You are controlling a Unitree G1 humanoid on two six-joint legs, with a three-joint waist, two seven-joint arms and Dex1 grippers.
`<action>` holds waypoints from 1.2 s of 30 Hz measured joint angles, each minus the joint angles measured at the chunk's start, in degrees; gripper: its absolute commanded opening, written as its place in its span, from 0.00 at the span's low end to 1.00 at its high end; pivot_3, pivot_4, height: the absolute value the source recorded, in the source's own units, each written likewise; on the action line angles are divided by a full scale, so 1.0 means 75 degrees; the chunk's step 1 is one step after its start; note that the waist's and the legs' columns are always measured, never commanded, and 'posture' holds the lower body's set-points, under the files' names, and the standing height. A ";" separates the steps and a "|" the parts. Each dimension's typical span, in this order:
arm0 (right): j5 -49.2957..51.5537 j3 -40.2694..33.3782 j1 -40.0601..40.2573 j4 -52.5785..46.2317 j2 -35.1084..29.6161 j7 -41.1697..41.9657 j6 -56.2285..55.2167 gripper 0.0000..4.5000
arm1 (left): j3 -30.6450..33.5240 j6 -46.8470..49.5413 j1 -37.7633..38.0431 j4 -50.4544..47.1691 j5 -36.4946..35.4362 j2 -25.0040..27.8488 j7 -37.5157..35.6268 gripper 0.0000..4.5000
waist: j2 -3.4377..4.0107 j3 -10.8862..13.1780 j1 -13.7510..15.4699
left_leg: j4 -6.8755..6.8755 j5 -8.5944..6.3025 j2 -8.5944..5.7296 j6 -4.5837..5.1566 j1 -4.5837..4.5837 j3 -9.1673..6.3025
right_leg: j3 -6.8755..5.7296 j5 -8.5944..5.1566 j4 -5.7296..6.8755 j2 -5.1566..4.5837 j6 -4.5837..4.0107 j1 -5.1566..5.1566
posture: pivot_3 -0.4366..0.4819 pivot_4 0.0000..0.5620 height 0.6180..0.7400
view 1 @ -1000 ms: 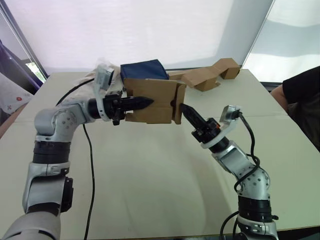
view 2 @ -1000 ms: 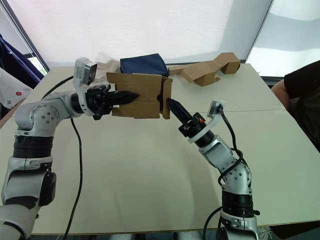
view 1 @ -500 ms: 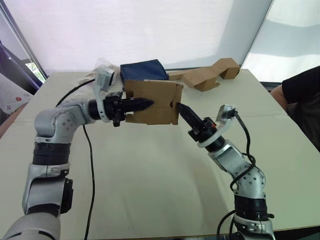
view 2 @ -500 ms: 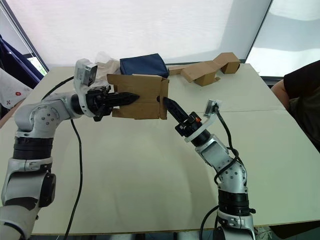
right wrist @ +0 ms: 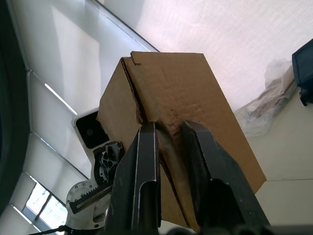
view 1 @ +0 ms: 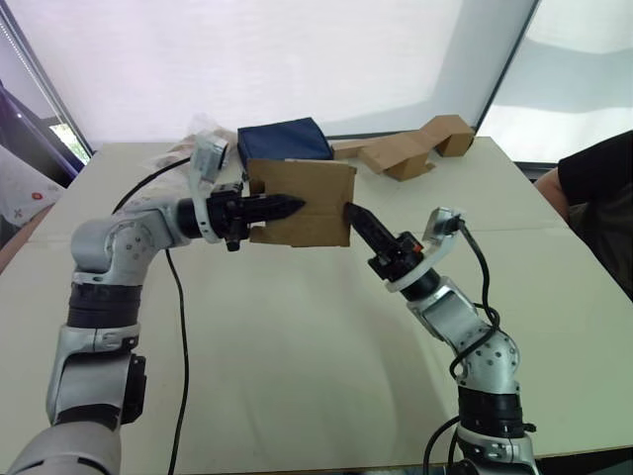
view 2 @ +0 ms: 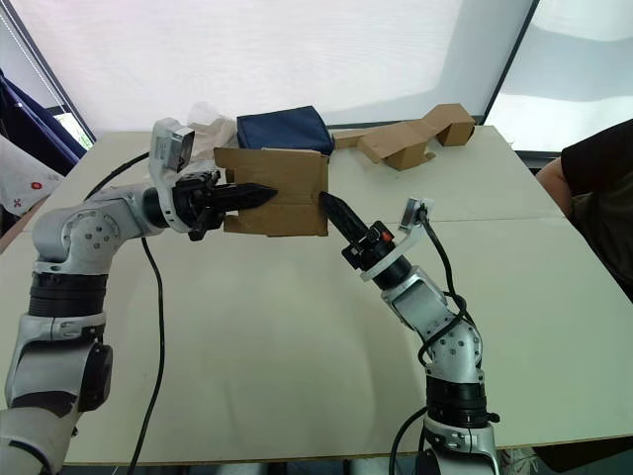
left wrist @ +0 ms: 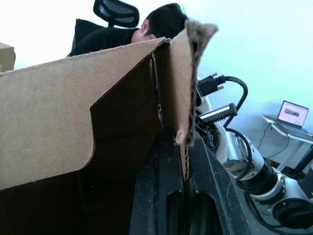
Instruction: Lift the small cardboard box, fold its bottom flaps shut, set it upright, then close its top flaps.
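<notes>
The small cardboard box (view 1: 307, 188) hangs in the air above the table's far half, lying on its side. My left gripper (view 1: 294, 205) comes in from the left and is shut on the box's front wall; the left wrist view shows that cardboard wall (left wrist: 182, 98) pinched between the two fingers. My right gripper (view 1: 350, 212) reaches up from the right, slightly open, its tip against the box's right end. There the bottom flaps (view 1: 348, 198) lie folded in flat. In the right wrist view the box (right wrist: 181, 93) stands just beyond the fingers (right wrist: 145, 161).
A navy fabric pouch (view 1: 285, 139) lies behind the box. A cluster of brown cardboard pieces (view 1: 406, 150) sits at the back right and a crumpled wrapper (view 1: 198, 131) at the back left. A person (view 1: 598, 193) sits at the right edge. The cream table (view 1: 297, 346) spreads below.
My right gripper has moved left against the box's right end. The flaps there, which stuck out, have swung in flat. My left gripper has kept its hold, nearly still.
</notes>
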 measured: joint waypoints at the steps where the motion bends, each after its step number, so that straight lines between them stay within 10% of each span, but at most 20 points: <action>1: 0.0024 0.0020 -0.0033 -0.0041 0.0017 -0.0016 0.0036 0.17 | 0.0001 0.0000 0.0015 -0.0008 -0.0002 -0.0003 0.0021 0.00 | 0.0000 0.0000 -0.0002 | 0.0000 0.0000 0.0000 0.0000 0.0000 0.0000 | 0.0000 0.0000 0.0000 0.0000 0.0000 0.0000 | 0.48 0.27 1.00; 31: 0.0662 0.0117 0.0162 -0.0495 -0.0137 -0.0221 0.0304 0.17 | 0.0030 -0.0124 0.0187 -0.0079 -0.0013 -0.0056 0.0160 0.00 | 0.0000 0.0000 0.0001 | -0.0001 0.0000 0.0000 0.0000 0.0000 -0.0001 | 0.0000 0.0000 -0.0001 -0.0002 0.0000 0.0000 | 0.48 0.27 1.00; 36: 0.0662 -0.0017 0.0170 -0.0494 -0.0167 -0.0253 0.0263 0.00 | 0.0031 -0.0124 0.0187 -0.0080 -0.0017 -0.0057 0.0162 0.00 | 0.0000 0.0000 -0.0001 | -0.0001 0.0000 0.0000 0.0000 0.0000 -0.0001 | -0.0001 0.0000 -0.0001 -0.0001 0.0000 0.0000 | 0.48 0.27 1.00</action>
